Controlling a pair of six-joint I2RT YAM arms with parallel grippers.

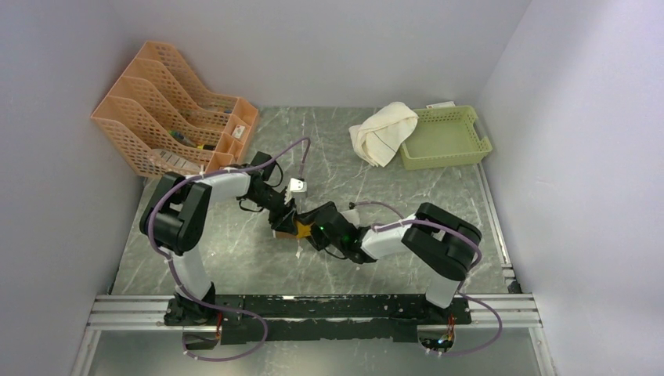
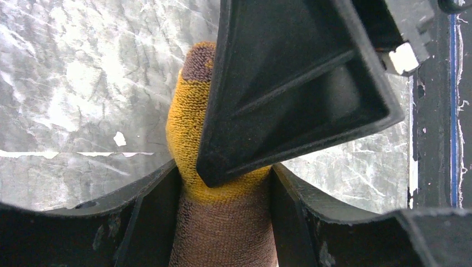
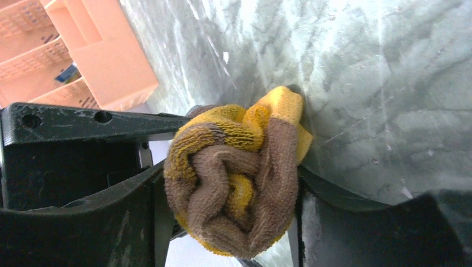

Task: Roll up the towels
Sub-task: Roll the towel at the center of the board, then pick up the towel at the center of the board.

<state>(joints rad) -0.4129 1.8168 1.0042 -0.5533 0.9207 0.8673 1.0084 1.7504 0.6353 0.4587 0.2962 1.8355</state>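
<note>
table (image 1: pixel 235 266) — grey marble | walls (image 1: pixel 329 47) — pale | yellow towel (image 3: pixel 239 189) mid-table, rolled

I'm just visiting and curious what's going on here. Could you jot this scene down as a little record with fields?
Yellow-brown towel: rolled into a bundle, mid-table
Left gripper: shut on that towel
Right gripper: closing on its rolled end
Cream towel: bunched, not rolled, against the green basket, far right
Orange rack: far left corner

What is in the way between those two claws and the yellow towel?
Nothing visible. The left gripper and the right gripper both have the bunched yellow-brown towel directly between their fingers.
</note>
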